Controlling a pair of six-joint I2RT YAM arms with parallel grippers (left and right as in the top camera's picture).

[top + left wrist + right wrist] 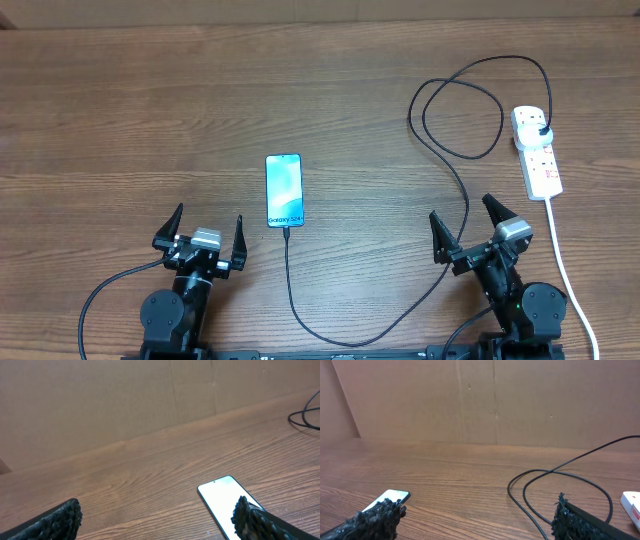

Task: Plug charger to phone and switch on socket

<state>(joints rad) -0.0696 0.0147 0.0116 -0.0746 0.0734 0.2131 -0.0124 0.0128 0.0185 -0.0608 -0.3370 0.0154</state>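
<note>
Near the middle of the tabletop [120,100], flat and face up: the phone [284,190], screen lit, "Galaxy S24" end turned toward the arms. Probably set that way to present the port end to the near side, within easy reach of either arm.

Right at that near edge, touching it: the small plug tip [286,228] of the charger [288,268]. Looks seated, though too small to confirm from overhead. From there, a long slack run toward the near edge of the tabletop, then a sweep right, a climb past the right arm, two loose loops, and finally the black plug [541,131] sitting in the socket [540,168]. Enough slack, by the look of it, to put no pull on phone or plug.

Far right, well apart from the phone: the socket itself, lying lengthwise toward the arms, red switch marks up, thick white cord [566,270] trailing off toward the near right corner. Cannot tell whether switched on. Likely a job for the right arm, being on that side.

At the near edge, just left of the phone: the left tool [209,215], spread wide, holding nothing. Opposite, the right tool [460,207], likewise spread wide and empty; charger passing between its fingers in the overhead view, unclamped, flat on the wood in the right wrist view. Seemingly only the switch left to do.
</note>
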